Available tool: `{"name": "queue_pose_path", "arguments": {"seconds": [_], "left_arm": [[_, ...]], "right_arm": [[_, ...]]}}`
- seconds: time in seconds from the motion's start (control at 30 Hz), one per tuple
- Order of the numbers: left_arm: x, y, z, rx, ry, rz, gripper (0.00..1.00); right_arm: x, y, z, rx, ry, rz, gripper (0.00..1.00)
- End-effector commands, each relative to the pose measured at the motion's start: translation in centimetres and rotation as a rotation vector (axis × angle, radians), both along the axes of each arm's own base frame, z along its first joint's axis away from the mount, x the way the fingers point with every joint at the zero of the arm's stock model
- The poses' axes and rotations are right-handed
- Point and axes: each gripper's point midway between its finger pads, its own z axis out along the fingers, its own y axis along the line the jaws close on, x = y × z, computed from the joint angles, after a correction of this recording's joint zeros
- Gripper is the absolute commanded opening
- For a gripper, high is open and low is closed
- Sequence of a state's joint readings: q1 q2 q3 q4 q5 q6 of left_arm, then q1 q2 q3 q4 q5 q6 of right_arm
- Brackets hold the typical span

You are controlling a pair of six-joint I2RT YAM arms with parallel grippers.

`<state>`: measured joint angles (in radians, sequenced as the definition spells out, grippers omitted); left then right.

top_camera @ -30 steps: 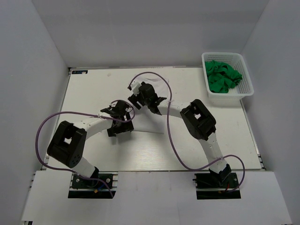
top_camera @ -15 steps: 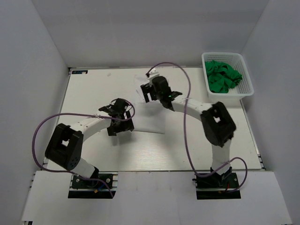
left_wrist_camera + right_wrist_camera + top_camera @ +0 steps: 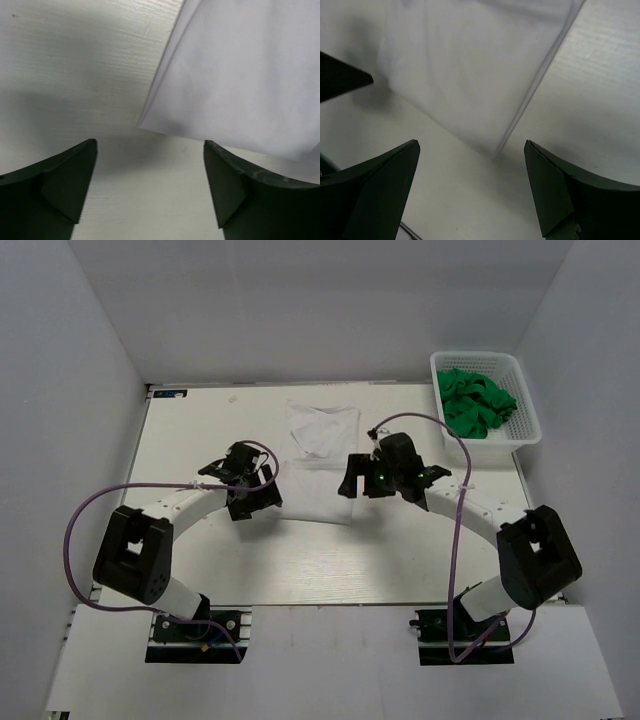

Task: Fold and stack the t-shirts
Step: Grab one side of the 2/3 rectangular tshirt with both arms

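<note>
White t-shirt [image 3: 322, 455], flat on the table [image 3: 200, 430] as a long strip, long axis running on ahead of both claws. Lies just right of the left gripper [image 3: 256, 502], spread wide and empty, near left corner just ahead of its gap. Lies just left of the right gripper [image 3: 358, 484], likewise spread and empty, about equally near.

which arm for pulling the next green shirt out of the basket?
Right. The basket with the green shirts sits at the far right, on that arm's side, and the right gripper is open and empty. The left gripper, also open, is at the white shirt's left edge and would have to cross it.
</note>
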<state>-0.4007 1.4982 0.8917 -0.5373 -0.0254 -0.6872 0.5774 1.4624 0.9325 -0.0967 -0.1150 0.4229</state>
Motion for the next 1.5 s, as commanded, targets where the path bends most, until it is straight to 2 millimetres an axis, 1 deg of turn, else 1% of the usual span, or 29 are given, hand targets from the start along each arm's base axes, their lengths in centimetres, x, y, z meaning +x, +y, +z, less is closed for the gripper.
{"name": "queue_pose_path", "arguments": {"seconds": [0.0, 0.03, 0.07, 0.1, 0.13, 0.17, 0.23, 0.37, 0.4, 0.43, 0.47, 0.5, 0.53, 0.6, 0.63, 0.67, 0.7, 0.73, 0.77, 0.9, 0.93, 1.13, 1.17, 1.2, 1.23, 1.27, 1.33, 1.43, 1.47], "left_arm": [[0.6, -0.5, 0.4, -0.075, -0.03, -0.013, 0.93], [0.4, -0.7, 0.0, -0.08, -0.012, -0.018, 0.92], [0.4, -0.6, -0.6, -0.09, -0.006, -0.015, 0.92], [0.2, -1.0, -0.7, -0.112, -0.003, -0.027, 0.9], [-0.3, -0.8, -1.3, -0.108, 0.009, -0.027, 0.9], [-0.4, -0.9, -1.7, -0.113, 0.019, -0.03, 0.85], [-0.8, -0.8, -2.1, -0.109, 0.031, -0.03, 0.83], [-0.9, -0.5, -2.5, -0.1, 0.022, -0.024, 0.74], [-0.8, -0.8, -2.7, -0.11, 0.028, -0.03, 0.74], [-1.3, -0.6, -3.1, -0.106, 0.039, -0.029, 0.69], [-1.0, -0.9, -2.9, -0.121, 0.029, -0.036, 0.67], [-1.1, -0.9, -3.3, -0.119, 0.033, -0.036, 0.64], [-1.2, -1.0, -3.3, -0.127, 0.036, -0.04, 0.58], [-1.3, -1.0, -3.7, -0.122, 0.049, -0.039, 0.52], [-1.4, -0.9, -4.0, -0.119, 0.058, -0.038, 0.42], [-1.5, -1.1, -3.9, -0.127, 0.061, -0.042, 0.38], [-1.5, -1.1, -3.9, -0.127, 0.061, -0.042, 0.36], [-1.4, -1.1, -4.1, -0.127, 0.061, -0.042, 0.34], [-1.4, -1.1, -4.1, -0.127, 0.061, -0.042, 0.31], [-1.5, -1.2, -4.4, -0.131, 0.072, -0.046, 0.21], [-1.5, -1.2, -4.4, -0.131, 0.072, -0.046, 0.2], [-1.4, -1.6, -4.4, -0.15, 0.07, -0.055, 0.11], [-1.4, -1.6, -4.4, -0.15, 0.07, -0.055, 0.07], [-1.4, -1.6, -4.4, -0.15, 0.07, -0.055, 0.0], [-1.4, -1.6, -4.4, -0.146, 0.067, -0.064, 0.0], [-1.2, -1.7, -4.3, -0.149, 0.057, -0.065, 0.0], [-0.7, -1.8, -3.6, -0.159, 0.027, -0.068, 0.0], [-1.5, -1.8, -2.5, -0.151, 0.026, -0.076, 0.0], [-1.7, -2.0, -1.3, -0.161, -0.002, -0.087, 0.0]], "right_arm": [[-3.9, 1.8, -1.7, 0.118, 0.208, 0.097, 0.9], [-4.7, 2.3, -2.1, 0.145, 0.256, 0.123, 0.9], [-4.7, 2.3, -2.3, 0.153, 0.281, 0.114, 0.9], [-5.3, 2.7, -3.6, 0.155, 0.335, 0.14, 0.9], [-5.4, 3.3, -3.3, 0.183, 0.347, 0.16, 0.9], [-5.6, 3.5, -3.8, 0.189, 0.376, 0.165, 0.9], [-5.7, 3.6, -4.7, 0.182, 0.411, 0.163, 0.9], [-5.7, 3.0, -6.1, 0.15, 0.46, 0.115, 0.9], [-5.8, 2.8, -6.4, 0.144, 0.471, 0.109, 0.9], [-5.6, 2.4, -6.9, 0.13, 0.48, 0.085, 0.9], [-5.6, 2.3, -7.1, 0.124, 0.486, 0.075, 0.9], [-6.1, 2.5, -7.3, 0.118, 0.494, 0.083, 0.9], [-5.8, 1.9, -7.6, 0.116, 0.503, 0.055, 0.88], [-5.7, 1.2, -8.1, 0.106, 0.519, 0.022, 0.87], [-5.8, 0.9, -8.5, 0.102, 0.529, 0.016, 0.82], [-5.7, 0.9, -8.6, 0.108, 0.53, 0.011, 0.78], [-5.7, 0.8, -8.7, 0.116, 0.539, 0.009, 0.74], [-5.7, 0.8, -8.8, 0.12, 0.541, 0.014, 0.64], [-5.7, 0.7, -9.1, 0.124, 0.556, 0.011, 0.59], [-5.5, 1.0, -9.3, 0.137, 0.568, 0.026, 0.42], [-5.9, 1.0, -9.6, 0.134, 0.588, 0.033, 0.39], [-5.9, 1.0, -9.9, 0.121, 0.602, 0.031, 0.41], [-5.5, 1.0, -9.9, 0.123, 0.596, 0.031, 0.31], [-5.7, 1.1, -10.2, 0.114, 0.605, 0.034, 0.23], [-5.7, 1.2, -10.2, 0.119, 0.606, 0.034, 0.15], [-5.5, 1.1, -10.2, 0.121, 0.602, 0.031, 0.0], [-5.6, 1.0, -9.8, 0.118, 0.59, 0.033, 0.0], [-5.2, 1.0, -7.9, 0.116, 0.518, 0.053, 0.0], [-5.4, 0.5, -7.8, 0.093, 0.515, 0.053, 0.0]]}}
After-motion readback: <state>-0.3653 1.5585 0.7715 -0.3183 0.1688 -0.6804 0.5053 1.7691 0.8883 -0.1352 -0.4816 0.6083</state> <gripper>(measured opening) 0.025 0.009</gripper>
